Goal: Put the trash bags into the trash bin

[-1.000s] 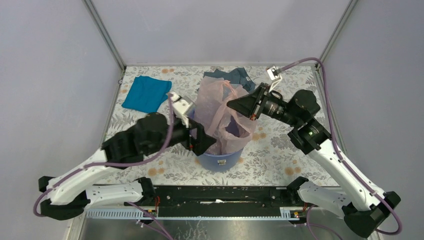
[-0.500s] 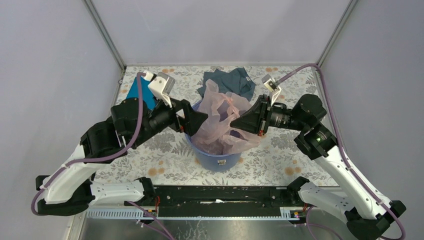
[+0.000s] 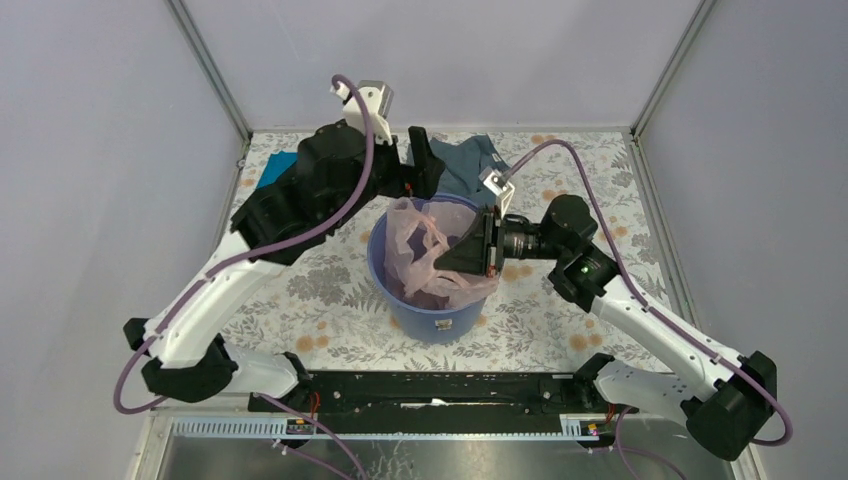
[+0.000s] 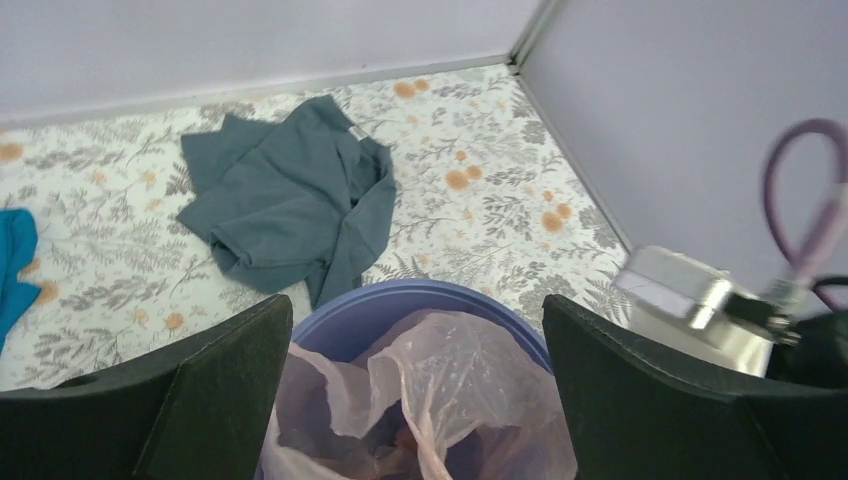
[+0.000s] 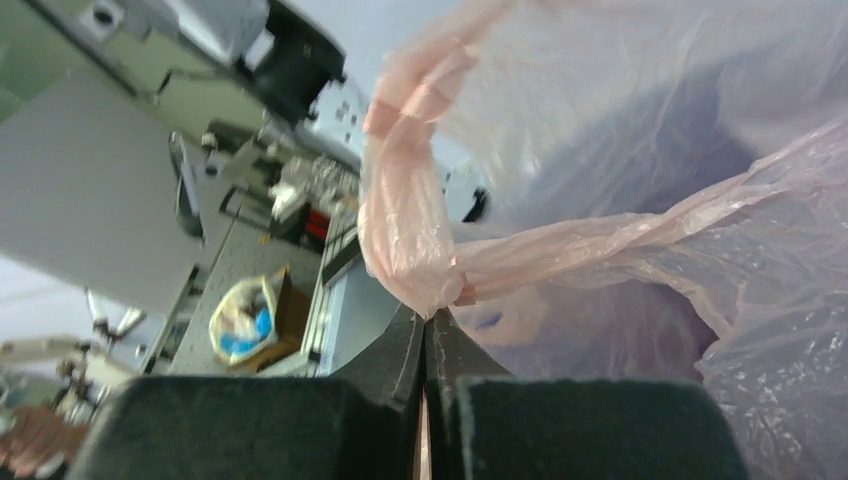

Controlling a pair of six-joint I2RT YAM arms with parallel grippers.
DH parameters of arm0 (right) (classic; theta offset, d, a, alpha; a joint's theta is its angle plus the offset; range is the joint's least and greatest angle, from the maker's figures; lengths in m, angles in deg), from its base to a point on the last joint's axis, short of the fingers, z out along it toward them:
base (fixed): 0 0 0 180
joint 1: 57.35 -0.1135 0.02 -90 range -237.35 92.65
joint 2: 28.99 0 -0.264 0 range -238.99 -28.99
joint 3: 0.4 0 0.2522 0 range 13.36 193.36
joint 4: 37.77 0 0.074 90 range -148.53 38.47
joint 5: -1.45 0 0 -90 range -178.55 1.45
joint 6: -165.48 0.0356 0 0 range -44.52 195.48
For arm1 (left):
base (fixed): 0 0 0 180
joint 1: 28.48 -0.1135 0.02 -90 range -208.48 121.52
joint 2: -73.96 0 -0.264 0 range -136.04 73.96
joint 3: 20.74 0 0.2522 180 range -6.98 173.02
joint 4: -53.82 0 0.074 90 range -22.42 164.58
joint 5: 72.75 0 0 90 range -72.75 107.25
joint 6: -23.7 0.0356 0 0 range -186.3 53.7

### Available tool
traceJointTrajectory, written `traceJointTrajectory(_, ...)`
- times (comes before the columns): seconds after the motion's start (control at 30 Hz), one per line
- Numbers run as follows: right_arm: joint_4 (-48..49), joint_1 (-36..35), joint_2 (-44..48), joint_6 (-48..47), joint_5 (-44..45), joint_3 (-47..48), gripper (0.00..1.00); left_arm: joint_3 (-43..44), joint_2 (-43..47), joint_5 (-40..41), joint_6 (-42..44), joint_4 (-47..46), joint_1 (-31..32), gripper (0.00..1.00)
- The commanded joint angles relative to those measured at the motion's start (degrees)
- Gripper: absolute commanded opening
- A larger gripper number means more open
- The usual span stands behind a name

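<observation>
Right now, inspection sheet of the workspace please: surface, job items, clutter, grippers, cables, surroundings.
Surface: table under a floral cover, no spills seen.
Job's things: pink trash bag bunched in the mouth of the blue-violet trash bin, some film above the rim; the bin is upright.
Clutter: grey-blue garment crumpled on the table behind the bin; teal cloth at the far left, partly hidden by the left arm.
Grippers: left gripper open and empty above the bin; right gripper shut on the bag's twisted handle.
Cables: purple cable looping off each wrist, no snag seen.
Surroundings: plain grey walls with metal corner posts; lab equipment seen beyond them.
</observation>
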State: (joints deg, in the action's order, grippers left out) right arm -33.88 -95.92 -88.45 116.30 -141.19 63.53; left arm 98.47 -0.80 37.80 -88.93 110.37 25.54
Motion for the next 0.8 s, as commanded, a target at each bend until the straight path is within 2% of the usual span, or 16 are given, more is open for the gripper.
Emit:
traceJointTrajectory(0.0,13.77,-0.59,-3.70,9.17,15.32,1.90,0.00,-0.64,1.72,-4.14,-3.77,-4.59,-3.28,0.99)
traceJointTrajectory(0.1,15.27,-1.18,-7.88,14.01,21.93,3.60,0.00,-4.55,6.00,-7.83,-3.49,-6.90,-4.63,0.99)
traceJointTrajectory(0.2,13.67,-3.92,-10.04,9.12,26.12,3.88,0.00,-5.64,9.55,-4.96,-5.47,-3.55,-4.81,0.99)
traceJointTrajectory(0.3,11.33,-7.15,-9.93,4.07,34.24,-0.32,0.00,-9.73,14.57,-3.44,-8.07,-2.00,-4.89,0.99)
traceJointTrajectory(0.4,9.01,-7.69,-10.01,1.53,37.11,-1.87,0.00,-14.66,18.39,-3.62,-10.99,-1.06,-4.93,0.99)
traceJointTrajectory(0.63,-3.64,-7.65,-1.82,-8.43,46.35,3.72,0.00,-32.22,22.83,0.42,-23.15,4.80,-4.94,0.99)
traceJointTrajectory(0.77,-10.55,-7.66,1.15,-9.04,51.30,5.87,0.00,-36.70,25.97,2.80,-24.86,6.46,-4.89,0.99)
